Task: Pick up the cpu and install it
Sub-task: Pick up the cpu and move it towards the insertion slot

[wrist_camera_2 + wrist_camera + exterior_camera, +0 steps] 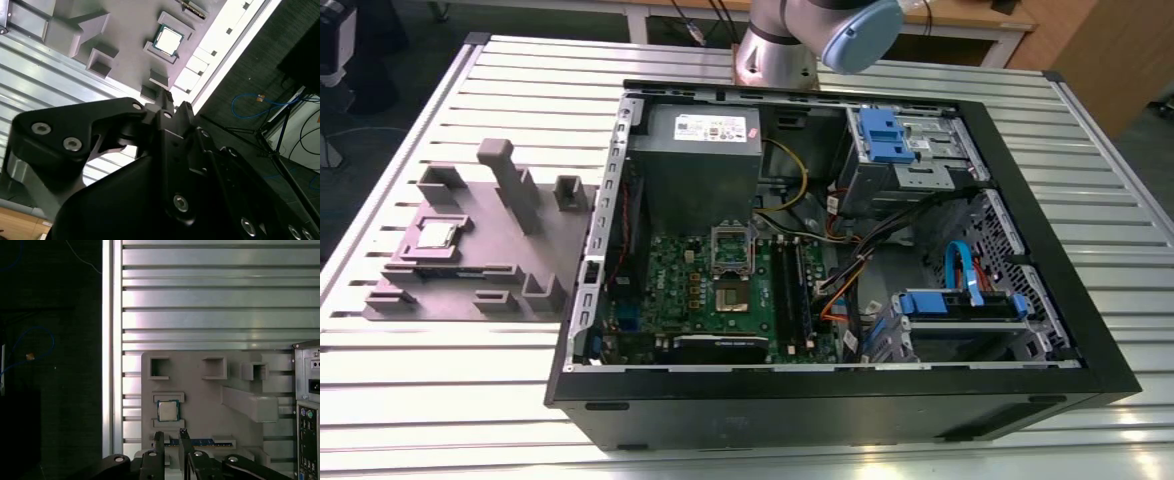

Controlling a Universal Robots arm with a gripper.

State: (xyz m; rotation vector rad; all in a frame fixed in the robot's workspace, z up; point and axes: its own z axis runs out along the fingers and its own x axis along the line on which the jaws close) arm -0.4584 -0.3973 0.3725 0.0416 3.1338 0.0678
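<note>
We judge the work to be at the approach to the pick. The cpu (438, 235), a small flat square chip with a silvery metal top, lies untouched in a shallow pocket of the grey moulded plastic fixture (494, 255). That fixture rests on the slatted aluminium tabletop (454, 400), at the exterior view's left of the open black computer case (854, 400).

In both wrist views the black gripper (171, 436) hangs above the fixture, well above the chip. Its jaws stand a narrow gap apart and hold nothing. To our eye, the pick calls for the jaws to be centred over the chip and squared to its edges, then lowered so that they straddle it within the pocket's low walls.

Beside the chip's pocket, a long memory stick with a blue edge (210, 442) lies in its own slot, well below the jaws. The fixture's tall grey posts (500, 165) rise on its far side. Inside the case, the green motherboard (674, 280) shows what we take to be the open square socket (731, 293). Cables and drive bays crowd the case at the exterior view's right.
</note>
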